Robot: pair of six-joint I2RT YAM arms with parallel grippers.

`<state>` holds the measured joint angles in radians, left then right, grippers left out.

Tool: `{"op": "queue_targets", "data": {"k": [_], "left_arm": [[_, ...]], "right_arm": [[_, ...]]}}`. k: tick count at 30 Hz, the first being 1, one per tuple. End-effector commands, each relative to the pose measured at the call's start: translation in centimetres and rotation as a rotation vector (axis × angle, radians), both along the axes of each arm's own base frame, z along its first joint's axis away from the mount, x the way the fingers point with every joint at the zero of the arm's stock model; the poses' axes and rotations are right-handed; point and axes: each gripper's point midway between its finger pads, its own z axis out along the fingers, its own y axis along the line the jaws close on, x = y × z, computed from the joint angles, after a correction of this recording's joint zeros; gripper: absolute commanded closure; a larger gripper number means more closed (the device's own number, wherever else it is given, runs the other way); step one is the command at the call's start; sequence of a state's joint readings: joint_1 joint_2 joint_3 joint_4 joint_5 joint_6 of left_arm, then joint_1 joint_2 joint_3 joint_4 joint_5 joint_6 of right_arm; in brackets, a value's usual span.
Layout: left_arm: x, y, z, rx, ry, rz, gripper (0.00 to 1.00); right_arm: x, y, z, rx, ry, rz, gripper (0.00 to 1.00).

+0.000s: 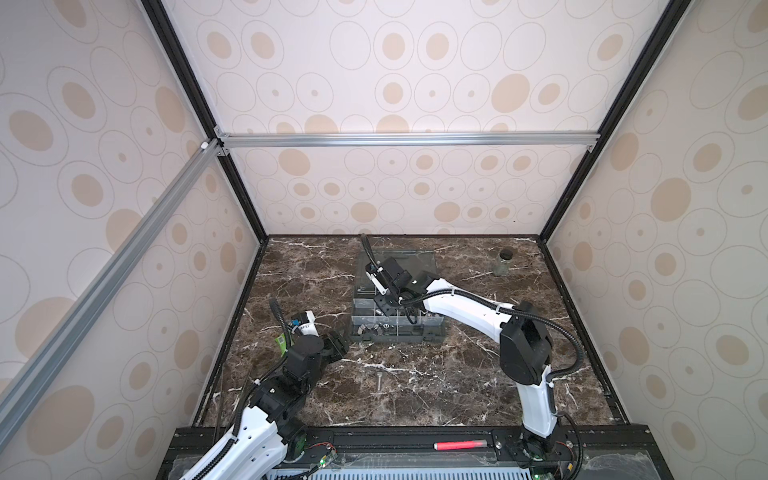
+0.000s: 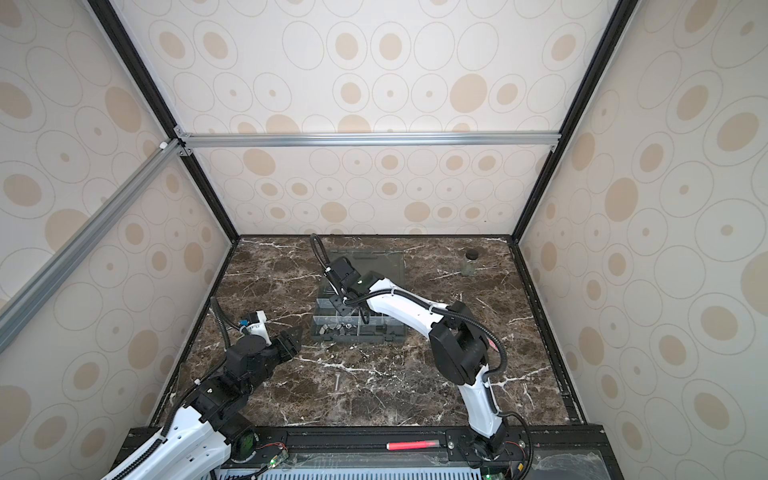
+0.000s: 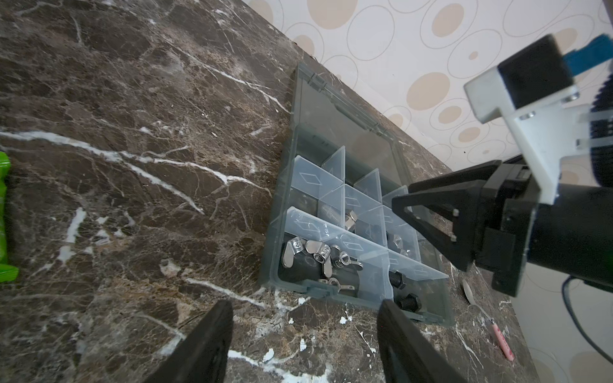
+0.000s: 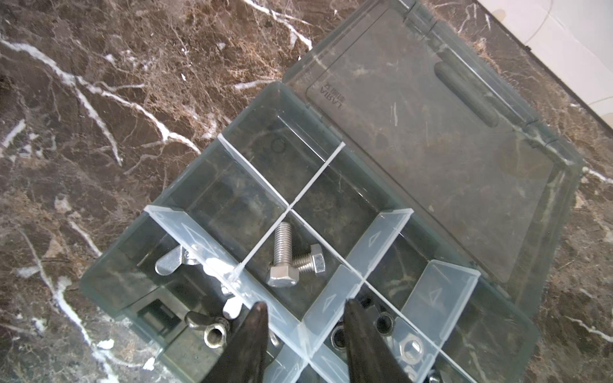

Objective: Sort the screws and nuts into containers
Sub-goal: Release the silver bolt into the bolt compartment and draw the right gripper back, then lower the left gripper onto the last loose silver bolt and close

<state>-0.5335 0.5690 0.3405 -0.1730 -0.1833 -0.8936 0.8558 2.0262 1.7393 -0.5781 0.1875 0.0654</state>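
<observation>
The left gripper [image 1: 340, 340] hovers over the marble table [image 1: 457, 395], jaws wide apart and empty, just left of the containers [image 1: 395, 338]; a lone screw [image 1: 380, 380] lies on the table nearer the front. The right gripper [image 4: 305, 308] hangs over the containers, jaws parted with nothing between them, above two screws [image 4: 283, 255] in one compartment, with wing nuts [image 4: 172, 263] in the next. A glass jar [image 1: 503, 266] stands far right.

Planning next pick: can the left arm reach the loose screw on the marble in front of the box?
Probably yes. The screw lies alone on bare marble near the open, empty left gripper; the right gripper is away over the organizer box.
</observation>
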Motion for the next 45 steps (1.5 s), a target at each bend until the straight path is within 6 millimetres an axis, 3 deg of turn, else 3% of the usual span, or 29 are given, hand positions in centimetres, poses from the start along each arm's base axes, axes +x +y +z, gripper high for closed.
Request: {"op": "queue_targets", "data": {"k": [1, 8, 17, 30, 45], "left_arm": [[0.3, 0.0, 0.7, 0.000, -0.008, 0.000, 0.32], [0.8, -1.1, 0.5, 0.000, 0.000, -0.047, 0.32], [1.2, -2.5, -0.3, 0.000, 0.027, -0.100, 0.35], [1.3, -4.4, -1.9, -0.032, 0.092, -0.177, 0.41], [-0.5, -6.9, -4.0, -0.069, 0.175, -0.282, 0.48]], "right_arm": [[-0.2, -1.0, 2.0, 0.044, -0.013, -0.031, 0.59], [-1.0, -2.3, 2.8, 0.096, -0.006, -0.075, 0.58], [-2.4, -5.7, 3.0, 0.121, -0.010, -0.158, 0.58], [-4.5, -10.0, 1.2, 0.122, 0.011, -0.269, 0.58], [-6.2, -13.5, 0.1, 0.116, 0.016, -0.353, 0.58]]}}
